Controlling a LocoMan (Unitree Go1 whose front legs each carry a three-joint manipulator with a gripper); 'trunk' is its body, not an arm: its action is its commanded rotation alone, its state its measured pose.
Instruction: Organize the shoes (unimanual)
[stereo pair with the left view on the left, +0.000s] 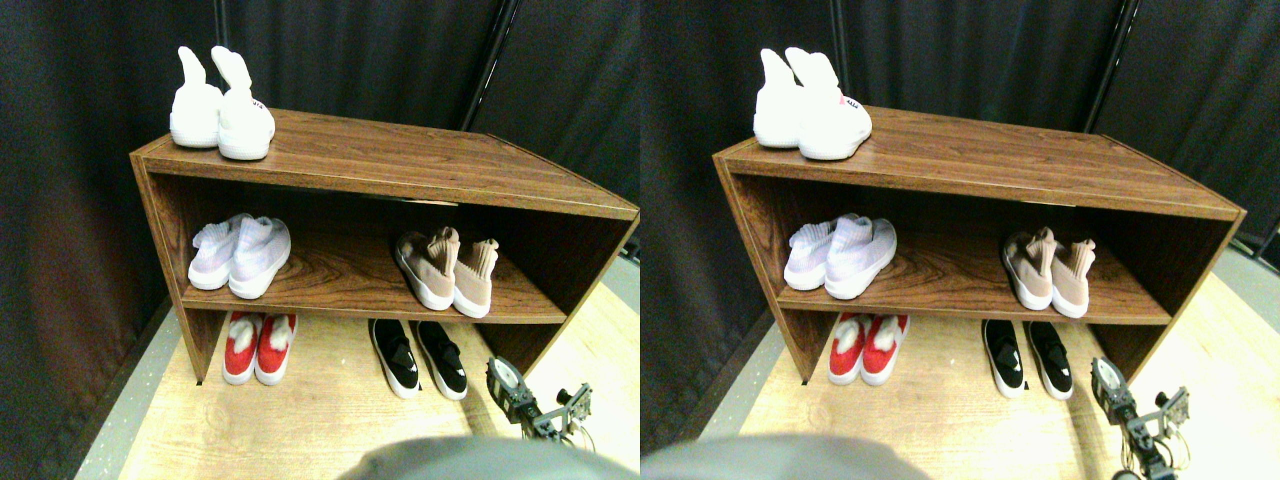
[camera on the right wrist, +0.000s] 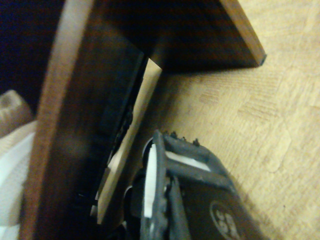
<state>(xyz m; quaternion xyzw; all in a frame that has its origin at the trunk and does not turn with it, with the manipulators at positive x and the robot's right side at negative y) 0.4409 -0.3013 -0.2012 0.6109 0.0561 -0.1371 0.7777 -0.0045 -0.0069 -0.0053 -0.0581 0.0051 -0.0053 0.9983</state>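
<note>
No lettering can be read with any certainty. The white high-collared shoe (stereo pair with the left view on the left: 243, 118) on the top of the shelf unit, far up and left of the claw (stereo pair with the left view on the left: 560, 412), bears a small red and dark mark, too small to read.

A dark wooden shoe rack (stereo pair with the left view on the left: 400, 165) with a top board and one shelf stands on a pale wood-patterned floor (stereo pair with the left view on the left: 330, 410), backed by black curtains (stereo pair with the left view on the left: 380, 50), under soft even light.

white pair (stereo pair with the left view on the left: 221, 112) atop wooden rack (stereo pair with the left view on the left: 400, 165), lilac pair (stereo pair with the left view on the left: 240, 256) on shelf, red (stereo pair with the left view on the left: 258, 346) and black pairs (stereo pair with the left view on the left: 418, 357) below.
</note>
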